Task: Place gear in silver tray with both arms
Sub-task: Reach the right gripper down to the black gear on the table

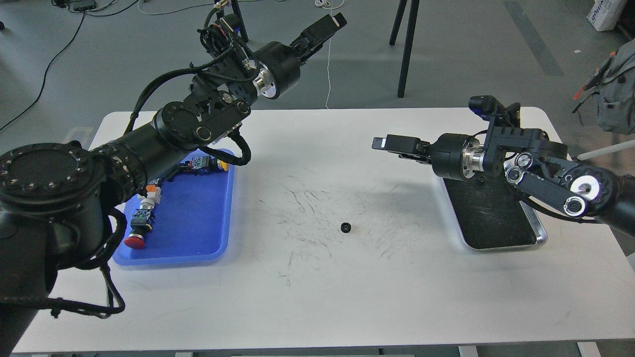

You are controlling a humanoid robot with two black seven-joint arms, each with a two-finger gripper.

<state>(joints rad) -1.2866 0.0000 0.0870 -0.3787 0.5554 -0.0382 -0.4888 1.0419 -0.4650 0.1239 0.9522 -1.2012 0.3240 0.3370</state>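
Note:
The gear point(346, 227) is a small black toothed wheel lying alone on the white table point(317, 297), near its middle. The silver tray point(539, 239) lies at the table's right, its dark floor partly covered by my right arm. My right gripper point(384, 144) points left, hovering above the table to the upper right of the gear; it is seen side-on, so its fingers cannot be told apart. My left gripper point(331, 24) is raised high past the table's far edge, holding nothing visible, and its opening is unclear.
A blue plastic tray point(198, 238) at the left holds several small parts, including a red push-button point(135, 241). My left arm passes over its far end. Black furniture legs point(406, 49) stand on the floor behind the table.

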